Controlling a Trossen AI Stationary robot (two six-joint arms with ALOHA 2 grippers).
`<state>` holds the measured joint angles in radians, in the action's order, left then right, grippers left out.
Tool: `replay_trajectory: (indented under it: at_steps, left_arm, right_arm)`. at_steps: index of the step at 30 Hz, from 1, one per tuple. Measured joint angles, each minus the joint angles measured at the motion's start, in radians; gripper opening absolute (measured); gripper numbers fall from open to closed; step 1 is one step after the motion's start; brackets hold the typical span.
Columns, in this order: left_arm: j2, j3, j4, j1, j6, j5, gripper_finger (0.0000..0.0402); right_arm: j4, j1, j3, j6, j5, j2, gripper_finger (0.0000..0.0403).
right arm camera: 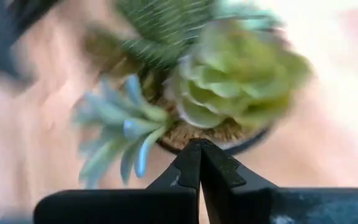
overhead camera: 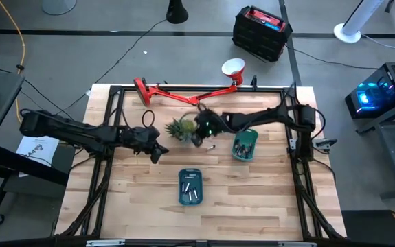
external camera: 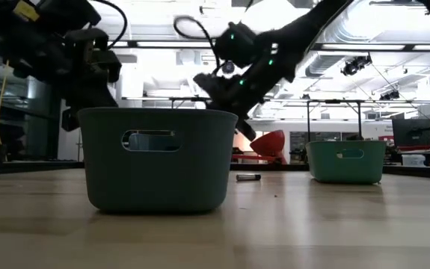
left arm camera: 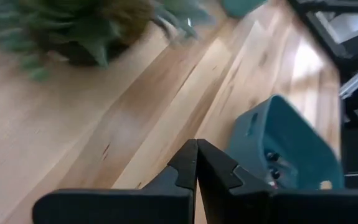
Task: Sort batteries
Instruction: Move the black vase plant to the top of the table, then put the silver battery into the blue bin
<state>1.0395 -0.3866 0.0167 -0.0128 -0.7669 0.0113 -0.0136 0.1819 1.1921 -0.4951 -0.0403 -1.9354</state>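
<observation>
Right tool (overhead camera: pixel 198 140) closed, empty, beside succulent (overhead camera: pixel 179 127) | left tool (overhead camera: pixel 157 152) closed, empty | loose battery (overhead camera: pixel 210 147) near succulent: light, rigid, slippery; pinch mid-barrel

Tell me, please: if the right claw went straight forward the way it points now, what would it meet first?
Most likely the potted plant. In the right wrist view the right claw, its fingers closed together, points at the pot's rim just ahead. The high view agrees, though the exact gap between them is unclear.

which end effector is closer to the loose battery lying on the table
Right. The right end effector hangs just beside the loose battery, next to the plant. The left end effector sits farther off, across the table from it.
</observation>
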Motion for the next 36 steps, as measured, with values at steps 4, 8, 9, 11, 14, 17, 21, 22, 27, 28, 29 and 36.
replay_trajectory:
  at_steps: [4, 8, 9, 11, 14, 17, 21, 22, 27, 28, 29, 36]
  left_arm:
    - [-0.036, 0.000, -0.020, 0.000, 0.009, 0.000, 0.0000]
    - [-0.079, -0.001, -0.023, 0.000, 0.012, 0.000, 0.0000]
    - [-0.090, -0.001, -0.022, 0.000, 0.019, 0.000, 0.0000]
    - [-0.104, -0.001, -0.024, 0.000, 0.040, 0.000, 0.0000]
    - [-0.115, -0.001, -0.025, 0.000, 0.057, 0.001, 0.0000]
    - [-0.116, -0.001, -0.021, 0.000, 0.058, 0.002, 0.0000]
    - [-0.115, -0.001, -0.021, 0.000, 0.062, 0.004, 0.0000]
    - [-0.115, -0.001, -0.022, 0.000, 0.061, 0.005, 0.0000]
    - [-0.115, -0.001, -0.022, 0.000, 0.035, 0.004, 0.0000]
    - [-0.115, -0.001, -0.022, 0.000, 0.033, 0.004, 0.0000]
    - [-0.115, -0.001, -0.022, 0.000, 0.027, 0.004, 0.0000]
    - [-0.115, -0.001, -0.022, 0.000, 0.012, 0.004, 0.0000]
  right_arm:
    - [0.048, 0.084, 0.000, -0.002, 0.051, -0.006, 0.0000]
    - [0.017, 0.135, 0.023, 0.022, -0.074, 0.028, 0.0000]
    - [0.006, 0.140, 0.024, 0.038, -0.120, 0.044, 0.0000]
    - [-0.038, 0.140, 0.024, 0.057, -0.182, 0.086, 0.0000]
    - [-0.158, 0.111, 0.024, 0.107, -0.207, 0.136, 0.0000]
    - [-0.297, 0.060, 0.024, 0.202, -0.218, 0.160, 0.0013]
    - [-0.419, -0.018, 0.022, 0.366, -0.186, 0.140, 0.0065]
    - [-0.424, -0.034, 0.022, 0.409, -0.158, 0.127, 0.0082]
    - [-0.390, -0.064, 0.022, 0.589, -0.024, 0.072, 0.0171]
    - [-0.400, -0.063, 0.022, 0.624, -0.024, 0.063, 0.0184]
    - [-0.410, -0.063, 0.022, 0.657, -0.030, 0.052, 0.0193]
    - [-0.443, -0.081, 0.022, 0.849, -0.035, 0.007, 0.0204]
